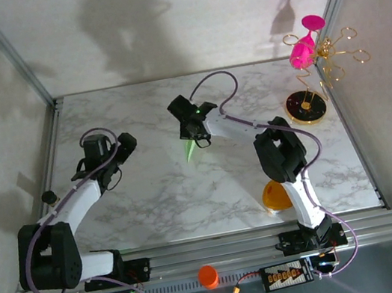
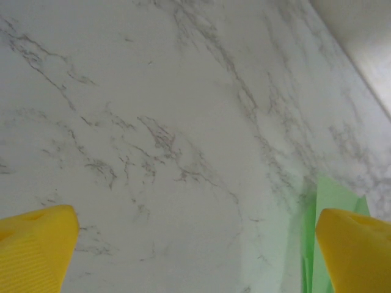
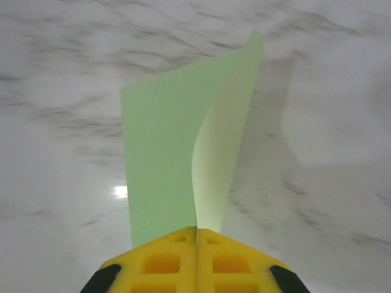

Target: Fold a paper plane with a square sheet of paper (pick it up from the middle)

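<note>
Green paper in right tool

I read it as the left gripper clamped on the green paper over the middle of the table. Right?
No. It is the right gripper that is clamped on the green paper over the middle of the table; the right wrist view shows this. The left gripper is open.
</note>
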You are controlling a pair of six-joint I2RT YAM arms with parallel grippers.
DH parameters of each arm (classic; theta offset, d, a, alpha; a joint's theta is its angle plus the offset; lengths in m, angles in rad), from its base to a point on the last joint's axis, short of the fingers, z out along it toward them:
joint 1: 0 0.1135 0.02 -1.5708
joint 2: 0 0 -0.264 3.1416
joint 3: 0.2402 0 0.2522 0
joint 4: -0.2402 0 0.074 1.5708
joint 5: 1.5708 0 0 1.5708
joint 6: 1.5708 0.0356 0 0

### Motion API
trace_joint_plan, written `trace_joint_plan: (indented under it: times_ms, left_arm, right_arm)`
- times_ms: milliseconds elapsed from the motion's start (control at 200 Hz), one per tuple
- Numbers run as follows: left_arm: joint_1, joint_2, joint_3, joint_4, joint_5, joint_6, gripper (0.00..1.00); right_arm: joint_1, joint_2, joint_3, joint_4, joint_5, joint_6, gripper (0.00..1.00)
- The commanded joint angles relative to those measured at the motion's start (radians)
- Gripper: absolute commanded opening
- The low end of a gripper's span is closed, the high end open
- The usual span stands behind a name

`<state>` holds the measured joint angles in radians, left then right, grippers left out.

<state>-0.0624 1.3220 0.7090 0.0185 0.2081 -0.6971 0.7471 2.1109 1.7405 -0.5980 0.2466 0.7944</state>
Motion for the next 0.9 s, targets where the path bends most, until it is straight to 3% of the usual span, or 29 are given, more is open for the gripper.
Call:
trace_joint_plan:
  times_ms: [0, 125, 365, 611, 891]
  left_arm:
    - [0.025, -0.025, -0.039, 0.034, 0.091, -0.046, 0.99]
    - [0.024, -0.010, -0.072, 0.091, 0.153, -0.092, 0.99]
    - [-0.032, 0.072, -0.122, 0.208, 0.245, -0.190, 0.94]
    - [-0.126, 0.159, -0.125, 0.275, 0.251, -0.257, 0.79]
    - [-0.197, 0.240, -0.078, 0.294, 0.251, -0.278, 0.70]
  right_arm:
    - [-0.015, -0.079, -0.115, 0.294, -0.222, -0.118, 0.00]
    - [-0.033, -0.098, -0.240, 0.497, -0.400, -0.138, 0.00]
    - [-0.076, -0.119, -0.423, 0.702, -0.541, -0.132, 0.00]
    - [-0.119, -0.127, -0.558, 0.786, -0.586, -0.111, 0.08]
    - [-0.143, -0.129, -0.598, 0.773, -0.574, -0.118, 0.20]
